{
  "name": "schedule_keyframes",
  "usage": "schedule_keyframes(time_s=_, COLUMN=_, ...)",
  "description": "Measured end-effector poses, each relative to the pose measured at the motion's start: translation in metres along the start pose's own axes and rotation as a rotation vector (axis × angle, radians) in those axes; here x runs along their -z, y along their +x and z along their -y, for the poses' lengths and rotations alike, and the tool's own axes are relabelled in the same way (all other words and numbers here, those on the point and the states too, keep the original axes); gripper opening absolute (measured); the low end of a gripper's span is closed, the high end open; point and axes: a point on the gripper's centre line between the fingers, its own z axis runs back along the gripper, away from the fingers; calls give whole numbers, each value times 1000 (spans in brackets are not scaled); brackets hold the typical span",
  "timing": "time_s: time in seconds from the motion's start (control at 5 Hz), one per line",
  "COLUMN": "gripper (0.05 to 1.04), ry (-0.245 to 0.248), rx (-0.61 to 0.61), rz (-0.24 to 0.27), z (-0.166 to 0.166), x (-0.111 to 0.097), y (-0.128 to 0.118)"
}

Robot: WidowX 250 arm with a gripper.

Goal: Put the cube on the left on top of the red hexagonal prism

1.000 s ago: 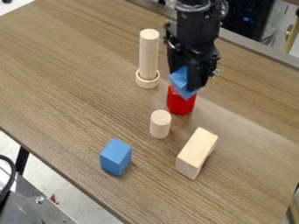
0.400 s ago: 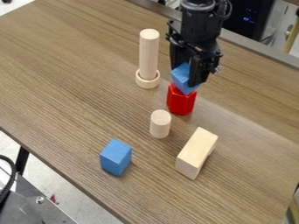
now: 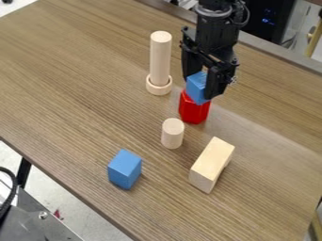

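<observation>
Camera view: upper centre, blue cube (image 3: 196, 88) has levelled atop red prism (image 3: 194, 110); placement appears nearly complete. Gripper (image 3: 198, 88) hold cannot be determined.

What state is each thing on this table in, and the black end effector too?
End effector: lowered around the upper blue block.
Upper blue block: at the red prism's top; whether released, I cannot tell.
Red prism: standing upright.
Other blue block: resting on the table, apart.
Short wooden cylinder: upright.
Tall wooden rod: upright, inside the ring.
Wooden ring: flat.
Long wooden block: lying lengthwise.
</observation>
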Motion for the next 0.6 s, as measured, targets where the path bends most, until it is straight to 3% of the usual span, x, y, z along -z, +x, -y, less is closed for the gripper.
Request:
schedule_keyframes(time_s=0.2, gripper=1004, ry=4, rx=9, rz=-6, z=-1, x=2, y=0)
schedule_keyframes(time_s=0.4, gripper=1001, ry=3, rx=19, rz=-12, z=-1, x=3, y=-1)
schedule_keyframes(time_s=0.6, gripper=1001, ry=-62, rx=34, rz=47, z=6, x=-13, y=-3)
